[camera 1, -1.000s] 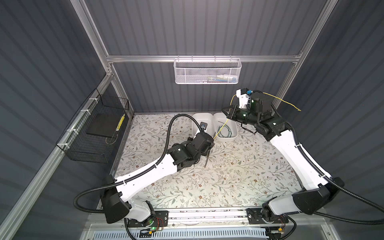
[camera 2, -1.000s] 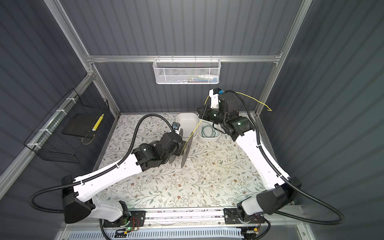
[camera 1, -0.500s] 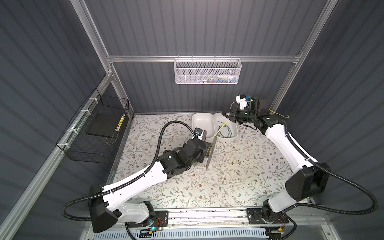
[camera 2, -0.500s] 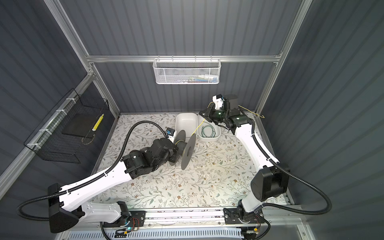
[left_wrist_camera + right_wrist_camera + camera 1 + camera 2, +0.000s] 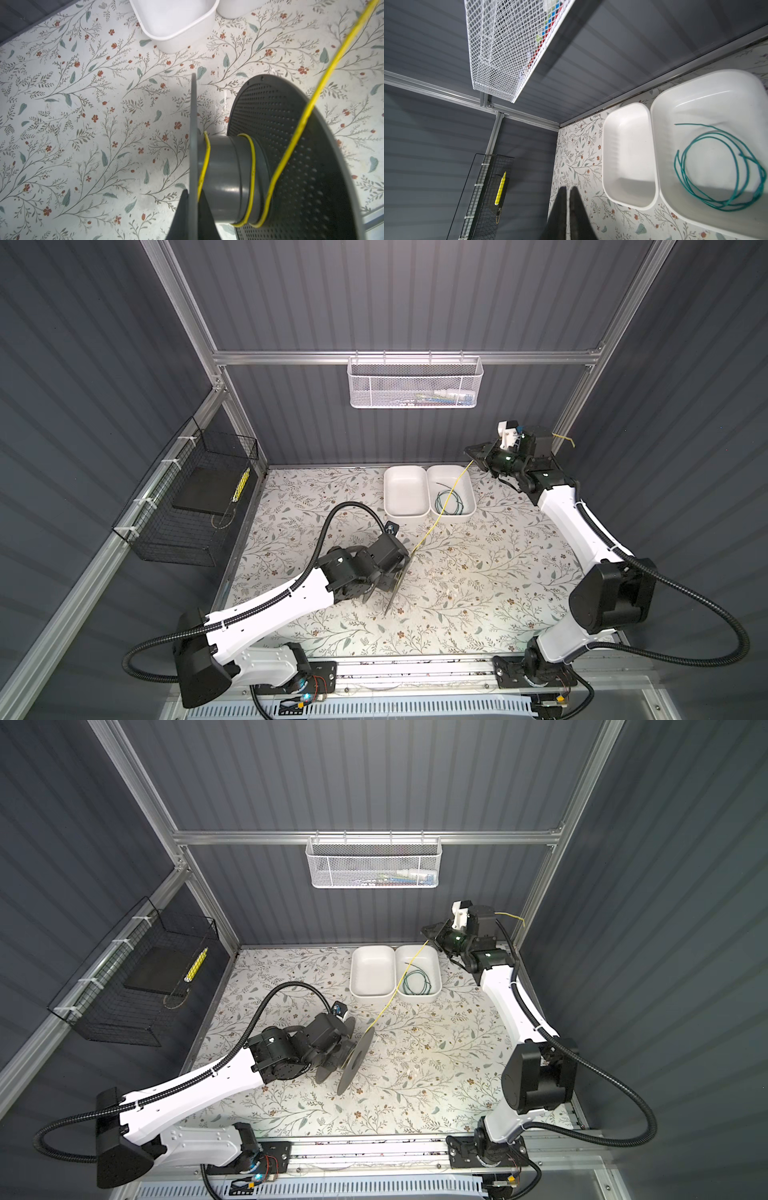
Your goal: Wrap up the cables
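My left gripper [image 5: 192, 193] is shut on the thin near flange of a grey spool [image 5: 224, 174], held just above the table in both top views [image 5: 397, 585] [image 5: 357, 1056]. The yellow cable [image 5: 311, 104] makes a few turns round the hub. It then runs taut over the bins [image 5: 440, 510] [image 5: 395, 994] up to my right gripper [image 5: 471, 452] [image 5: 428, 930], high by the back right corner. Its loose tail sticks out behind that wrist. In the right wrist view the right gripper [image 5: 568, 190] shows only a hairline slit and no cable. The green cable [image 5: 716, 166] lies coiled in the right bin [image 5: 451, 504].
Two white bins stand side by side at the back, the left bin [image 5: 405, 512] with nothing in it, the right bin [image 5: 436, 986] beside it. A white mesh basket [image 5: 415, 383] hangs on the back wall. A black wire basket [image 5: 187, 497] hangs on the left wall.
The left arm has drawn the spool toward the table's front and turned it. The right gripper has dropped lower near the back right corner, and the yellow tail behind it is shorter.
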